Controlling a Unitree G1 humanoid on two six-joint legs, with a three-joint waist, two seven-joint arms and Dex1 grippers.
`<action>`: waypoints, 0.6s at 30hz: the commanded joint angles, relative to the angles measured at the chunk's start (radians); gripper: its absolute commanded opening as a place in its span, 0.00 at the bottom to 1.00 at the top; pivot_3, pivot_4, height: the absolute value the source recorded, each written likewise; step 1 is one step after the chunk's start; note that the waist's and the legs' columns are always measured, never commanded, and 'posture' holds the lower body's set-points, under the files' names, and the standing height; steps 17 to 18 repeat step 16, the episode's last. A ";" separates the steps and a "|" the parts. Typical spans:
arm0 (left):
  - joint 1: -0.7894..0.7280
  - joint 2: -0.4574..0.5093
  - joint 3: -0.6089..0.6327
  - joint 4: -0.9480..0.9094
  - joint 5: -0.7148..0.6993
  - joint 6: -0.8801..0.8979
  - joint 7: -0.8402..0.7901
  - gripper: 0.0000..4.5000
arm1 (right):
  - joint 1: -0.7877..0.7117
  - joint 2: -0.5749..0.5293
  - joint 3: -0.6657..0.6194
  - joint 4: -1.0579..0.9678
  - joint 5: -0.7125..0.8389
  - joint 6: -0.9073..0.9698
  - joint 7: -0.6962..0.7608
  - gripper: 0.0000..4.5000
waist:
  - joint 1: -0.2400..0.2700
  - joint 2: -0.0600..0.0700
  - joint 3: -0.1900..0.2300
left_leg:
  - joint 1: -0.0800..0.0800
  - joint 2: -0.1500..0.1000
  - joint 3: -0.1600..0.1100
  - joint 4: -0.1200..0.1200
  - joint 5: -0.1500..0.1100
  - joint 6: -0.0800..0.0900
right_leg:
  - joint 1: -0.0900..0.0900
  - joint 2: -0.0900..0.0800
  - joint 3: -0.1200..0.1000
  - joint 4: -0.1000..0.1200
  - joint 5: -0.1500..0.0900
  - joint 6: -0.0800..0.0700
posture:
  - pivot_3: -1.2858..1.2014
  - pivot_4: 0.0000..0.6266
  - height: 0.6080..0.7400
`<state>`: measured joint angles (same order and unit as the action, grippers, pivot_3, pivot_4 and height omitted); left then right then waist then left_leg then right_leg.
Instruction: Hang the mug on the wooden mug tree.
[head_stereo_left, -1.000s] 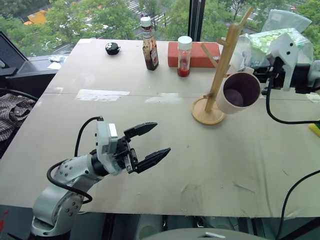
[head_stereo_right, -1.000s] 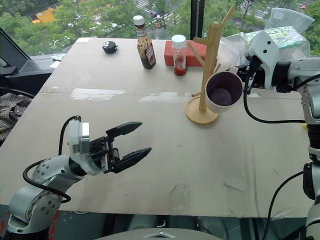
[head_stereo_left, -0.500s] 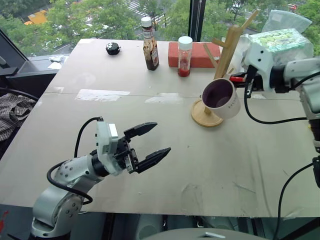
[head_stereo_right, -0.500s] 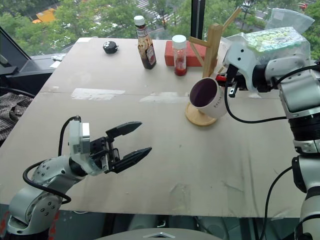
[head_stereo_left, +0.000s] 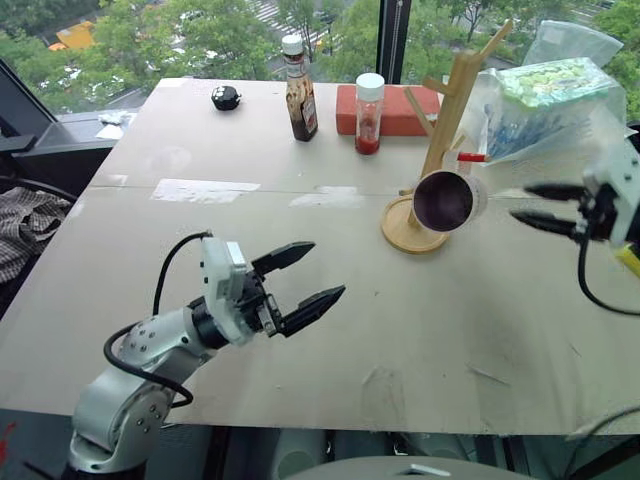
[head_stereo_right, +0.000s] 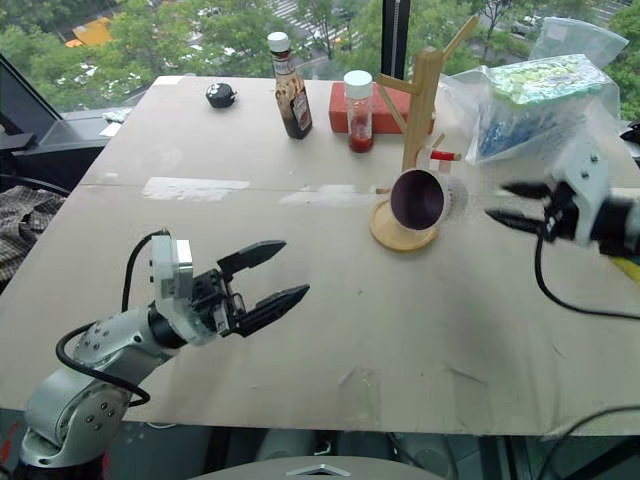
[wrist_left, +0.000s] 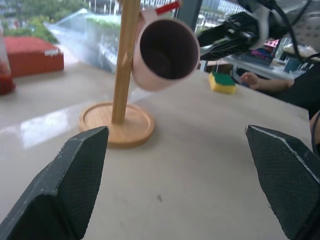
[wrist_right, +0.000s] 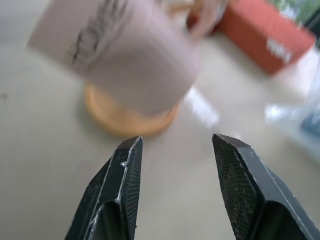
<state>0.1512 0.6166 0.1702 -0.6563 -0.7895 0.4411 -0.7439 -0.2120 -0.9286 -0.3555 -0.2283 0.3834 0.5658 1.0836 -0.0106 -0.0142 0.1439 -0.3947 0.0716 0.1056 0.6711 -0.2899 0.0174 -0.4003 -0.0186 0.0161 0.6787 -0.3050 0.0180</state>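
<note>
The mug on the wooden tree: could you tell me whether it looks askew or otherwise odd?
Nothing stands out. The mug hangs by its handle from a low peg of the wooden mug tree, mouth facing sideways, clear of the table. The right gripper is open beside it.

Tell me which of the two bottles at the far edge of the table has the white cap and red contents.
The short clear jar, beside the red block. The taller sauce bottle left of it holds dark brown contents.
</note>
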 joint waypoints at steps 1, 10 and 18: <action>0.060 0.043 0.060 0.033 0.016 -0.014 -0.056 1.00 | 0.169 0.045 -0.175 -0.081 0.047 -0.014 -0.026 0.48 | -0.002 0.000 0.000 | 0.000 0.000 0.000 0.000 0.000 0.000 | 0.000 0.000 0.000 0.000 0.000 0.000 | 0.52 0.24 1.00; 0.111 0.091 0.111 0.169 0.056 -0.034 -0.158 1.00 | 0.521 0.149 -0.283 -0.140 0.030 -0.154 -0.047 0.98 | -0.002 0.000 0.000 | 0.016 -0.002 0.000 -0.003 -0.001 0.001 | 0.014 0.003 0.001 0.000 0.000 0.000 | 0.52 0.24 1.00; 0.069 0.105 0.075 0.197 0.078 -0.019 -0.193 1.00 | 0.543 0.194 -0.257 -0.128 -0.004 -0.241 -0.121 0.98 | -0.003 -0.002 -0.001 | 0.017 -0.002 0.000 -0.002 -0.001 0.001 | 0.015 0.003 0.001 0.001 0.000 0.000 | 0.52 0.24 1.00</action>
